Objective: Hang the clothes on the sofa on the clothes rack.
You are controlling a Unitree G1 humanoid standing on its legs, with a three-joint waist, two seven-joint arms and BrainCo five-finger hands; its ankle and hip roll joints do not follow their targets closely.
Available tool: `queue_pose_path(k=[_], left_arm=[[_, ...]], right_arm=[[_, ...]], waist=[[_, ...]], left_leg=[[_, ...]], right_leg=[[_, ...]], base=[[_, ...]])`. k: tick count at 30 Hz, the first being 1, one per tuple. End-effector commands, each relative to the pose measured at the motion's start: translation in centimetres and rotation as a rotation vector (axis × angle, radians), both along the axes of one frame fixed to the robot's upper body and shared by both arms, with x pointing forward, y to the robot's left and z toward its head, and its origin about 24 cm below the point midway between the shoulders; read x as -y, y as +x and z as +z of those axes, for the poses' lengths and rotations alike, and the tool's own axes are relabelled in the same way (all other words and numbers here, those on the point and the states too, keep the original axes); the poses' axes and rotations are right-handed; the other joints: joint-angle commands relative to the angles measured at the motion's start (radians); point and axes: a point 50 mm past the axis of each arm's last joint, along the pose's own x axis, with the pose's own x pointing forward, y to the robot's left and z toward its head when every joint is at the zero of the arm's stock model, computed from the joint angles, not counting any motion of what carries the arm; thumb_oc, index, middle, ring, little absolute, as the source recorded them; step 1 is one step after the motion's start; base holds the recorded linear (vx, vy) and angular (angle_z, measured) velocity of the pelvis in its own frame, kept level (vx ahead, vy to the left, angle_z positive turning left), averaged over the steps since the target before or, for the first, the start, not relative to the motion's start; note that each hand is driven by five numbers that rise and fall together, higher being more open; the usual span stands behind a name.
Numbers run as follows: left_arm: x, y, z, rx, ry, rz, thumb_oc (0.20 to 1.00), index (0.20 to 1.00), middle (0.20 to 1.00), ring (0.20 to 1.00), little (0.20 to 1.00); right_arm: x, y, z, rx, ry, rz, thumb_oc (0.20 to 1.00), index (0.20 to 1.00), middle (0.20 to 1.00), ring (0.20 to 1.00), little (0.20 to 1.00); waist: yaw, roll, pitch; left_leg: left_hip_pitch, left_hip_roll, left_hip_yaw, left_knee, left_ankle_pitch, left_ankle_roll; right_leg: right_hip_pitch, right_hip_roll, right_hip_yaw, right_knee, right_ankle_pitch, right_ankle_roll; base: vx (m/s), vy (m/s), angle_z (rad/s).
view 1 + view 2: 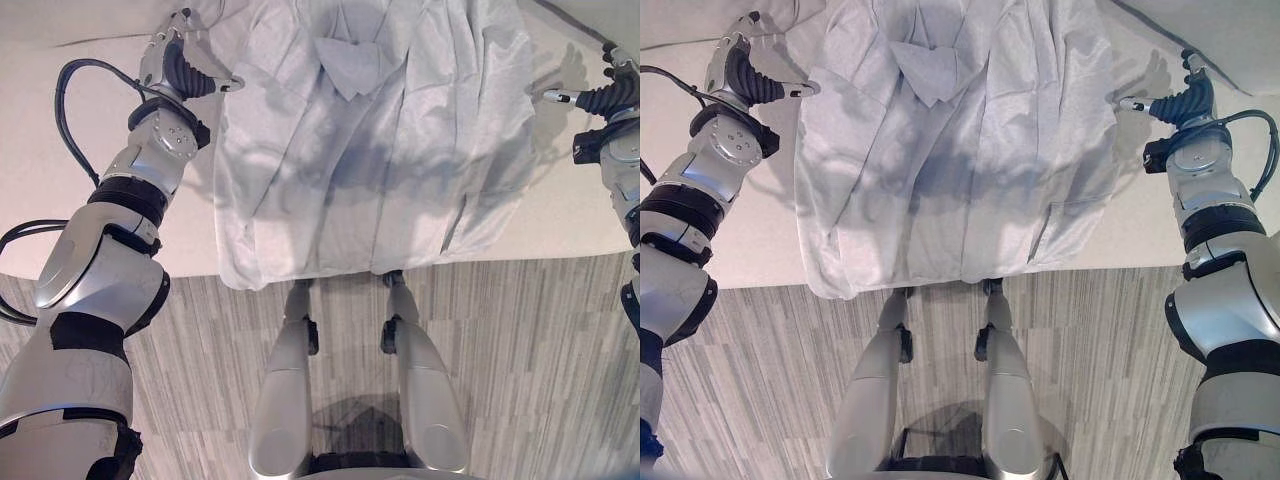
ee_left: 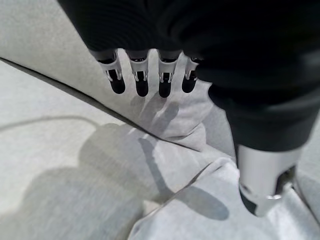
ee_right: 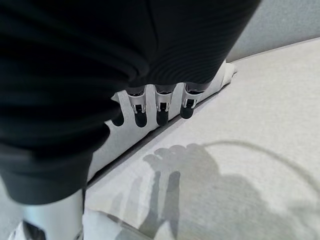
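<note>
A white shirt [image 1: 370, 140] lies spread at the upper centre on the sofa [image 1: 60, 180], between both hands; left hand [image 1: 180, 65] and right hand [image 1: 1180, 100] hover beside it, fingers [image 2: 140, 82] straight, holding nothing.

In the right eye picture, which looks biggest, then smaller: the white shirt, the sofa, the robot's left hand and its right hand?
1. Sofa, running past the picture's edges.
2. White shirt.
3. Left hand and right hand look alike, so no ranking.
</note>
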Motion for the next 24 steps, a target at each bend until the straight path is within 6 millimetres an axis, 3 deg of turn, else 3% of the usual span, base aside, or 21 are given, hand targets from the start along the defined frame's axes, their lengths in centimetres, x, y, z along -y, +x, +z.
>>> queue_pose_path(k=[1, 16, 24], left_arm=[[-0.4, -0.5, 3.0, 0.099, 0.034, 0.036, 1.0, 1.0, 1.0, 1.0, 1.0], [1.9, -0.1, 3.6, 0.135, -0.002, -0.032, 1.0, 1.0, 1.0, 1.0, 1.0], [4.8, 0.2, 3.8, 0.165, -0.108, -0.156, 1.0, 1.0, 1.0, 1.0, 1.0]], right_arm=[[1.5, -1.0, 2.6, 0.081, -0.009, -0.067, 1.0, 1.0, 1.0, 1.0, 1.0], [0.0, -0.2, 3.7, 0.087, -0.042, -0.059, 1.0, 1.0, 1.0, 1.0, 1.0], [-0.4, 0.0, 3.8, 0.044, -0.115, -0.085, 1.0, 1.0, 1.0, 1.0, 1.0]], waist=[[0.011, -0.032, -0.018], [0.025, -0.022, -0.018], [0.043, -0.004, -0.018]], left_leg=[[-0.052, 0.012, -0.016, 0.019, -0.018, -0.043], [-0.112, -0.001, -0.033, 0.018, -0.015, -0.04], [-0.121, -0.014, -0.039, 0.027, -0.025, -0.033]], right_leg=[[0.014, -0.072, 0.049, 0.002, 0.005, 0.15], [-0.039, -0.072, 0.043, 0.002, 0.001, 0.149], [-0.044, -0.074, 0.04, 0.002, -0.005, 0.146]], base=[[0.01, -0.01, 0.1], [0.01, -0.001, 0.01], [0.01, 0.001, 0.01]])
